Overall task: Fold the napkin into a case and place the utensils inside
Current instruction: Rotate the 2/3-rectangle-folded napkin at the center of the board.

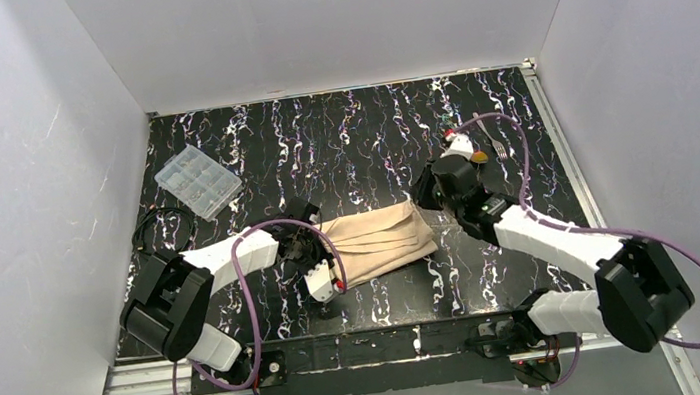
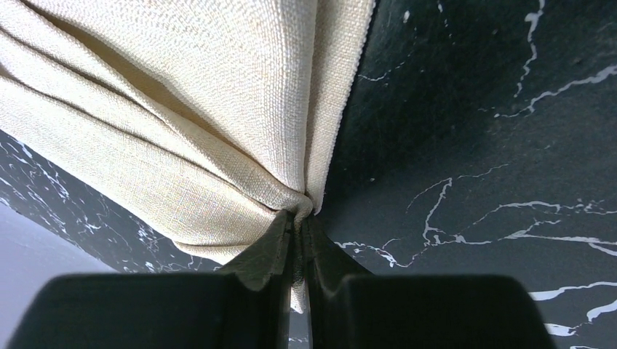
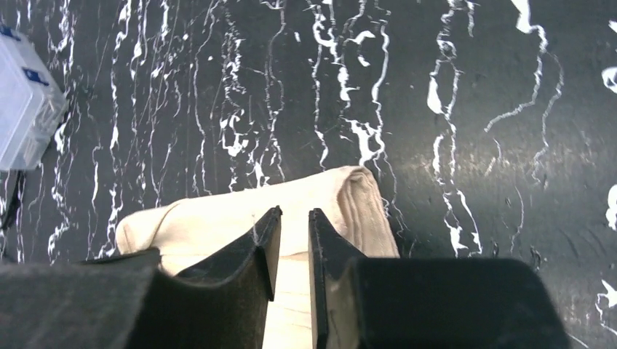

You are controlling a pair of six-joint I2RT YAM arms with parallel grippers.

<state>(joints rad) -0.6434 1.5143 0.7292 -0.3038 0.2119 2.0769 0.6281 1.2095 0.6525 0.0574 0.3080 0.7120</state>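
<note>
The tan napkin (image 1: 381,239) lies mid-table as a narrow, layered case shape with several long folds. My left gripper (image 1: 332,260) is shut on its left end; in the left wrist view the cloth (image 2: 182,109) bunches into the pinched fingertips of that gripper (image 2: 300,218). My right gripper (image 1: 419,199) hovers at the napkin's right end, jaws a narrow gap apart with nothing between them; the right wrist view shows this gripper (image 3: 295,214) over the folded cloth (image 3: 342,196). The silver fork (image 1: 499,146) and the orange-bowled spoon (image 1: 479,154) lie at the back right, behind my right wrist.
A clear plastic compartment box (image 1: 198,181) sits at the back left and shows at the left edge of the right wrist view (image 3: 22,109). White walls enclose the black marbled table (image 1: 349,137) on three sides.
</note>
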